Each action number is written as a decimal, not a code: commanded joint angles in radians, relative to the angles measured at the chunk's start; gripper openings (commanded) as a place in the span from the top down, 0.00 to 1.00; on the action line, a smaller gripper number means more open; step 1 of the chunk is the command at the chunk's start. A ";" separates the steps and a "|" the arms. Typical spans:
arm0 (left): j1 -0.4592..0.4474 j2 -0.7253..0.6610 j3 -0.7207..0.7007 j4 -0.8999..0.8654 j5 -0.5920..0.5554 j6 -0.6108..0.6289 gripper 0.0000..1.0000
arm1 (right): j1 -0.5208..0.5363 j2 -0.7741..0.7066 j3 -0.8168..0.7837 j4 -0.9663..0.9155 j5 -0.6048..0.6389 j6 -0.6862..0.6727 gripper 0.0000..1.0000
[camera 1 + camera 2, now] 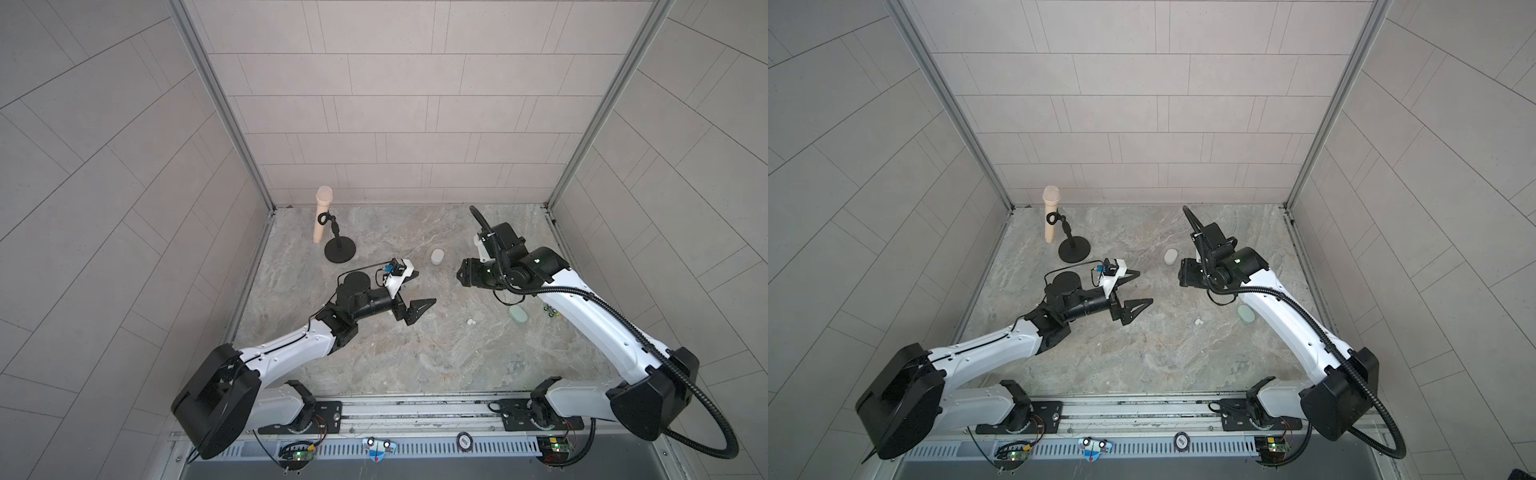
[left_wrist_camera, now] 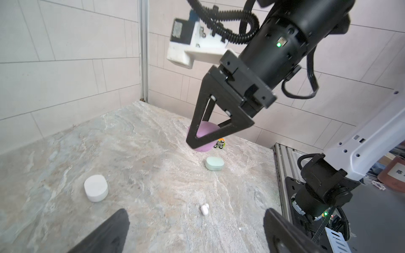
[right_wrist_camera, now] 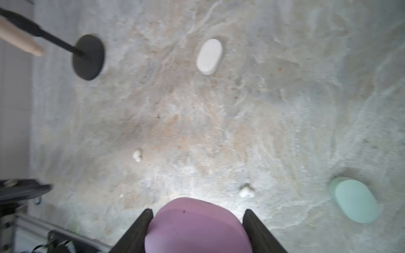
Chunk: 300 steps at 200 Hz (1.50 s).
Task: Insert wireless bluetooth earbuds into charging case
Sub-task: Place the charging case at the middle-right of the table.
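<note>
While its jaws pinch the closed lilac case (image 3: pixel 197 232) by both sides, the right gripper (image 3: pixel 198 212) points downward over the right half of the table (image 1: pixel 415 365). I cannot tell whether the case clears the surface. The left gripper (image 1: pixel 426 286) hangs left of centre with its fingers spread wide and nothing between them, aimed to the right.

A white earbud (image 1: pixel 471 321) lies loose on the table on the near side of the right gripper, between the left gripper and the mint case (image 1: pixel 518 314). In the right wrist view a second white earbud (image 3: pixel 137 155) lies well apart from it, toward the left gripper. No lilac or mint earbud can be made out.

The mint case lies flat and closed just beside the right forearm. The white case (image 1: pixel 437 257) lies closed too, farther back, between the two grippers. A small toy car (image 2: pixel 220 144) sits past the right arm near the right wall.

At the far left, a peach microphone (image 1: pixel 323 216) is clipped upright on a black stand (image 1: pixel 340 251).
</note>
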 commanded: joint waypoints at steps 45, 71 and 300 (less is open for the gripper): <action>-0.002 -0.132 -0.081 -0.119 -0.295 -0.031 0.00 | -0.279 0.210 -0.157 0.262 0.057 -0.133 0.60; -0.002 -0.178 -0.092 -0.169 -0.383 -0.035 0.00 | -0.339 0.303 -0.153 0.322 0.063 -0.144 0.60; 0.086 -0.195 -0.034 -0.290 -0.430 -0.095 0.00 | -0.289 0.401 0.123 0.115 0.070 -0.181 0.12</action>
